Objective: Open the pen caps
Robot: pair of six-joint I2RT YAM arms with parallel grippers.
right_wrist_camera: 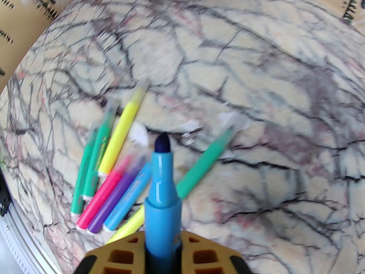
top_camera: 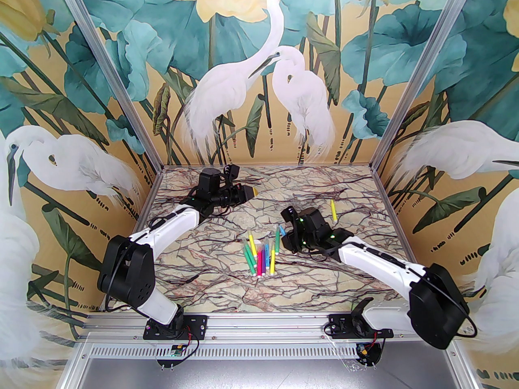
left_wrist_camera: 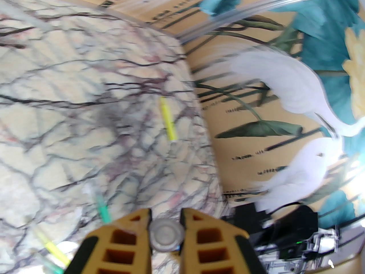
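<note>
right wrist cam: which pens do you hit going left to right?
two green pens → yellow pen → uncapped blue pen held in the right gripper → lone green pen

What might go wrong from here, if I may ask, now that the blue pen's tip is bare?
The bright blue felt-tip pen, held by the right gripper, points its bare dark tip towards the veined marble tabletop; lowering it could leave ink. The small pale round cap is pinched between the tips of the left gripper and may slip out and roll away.
</note>
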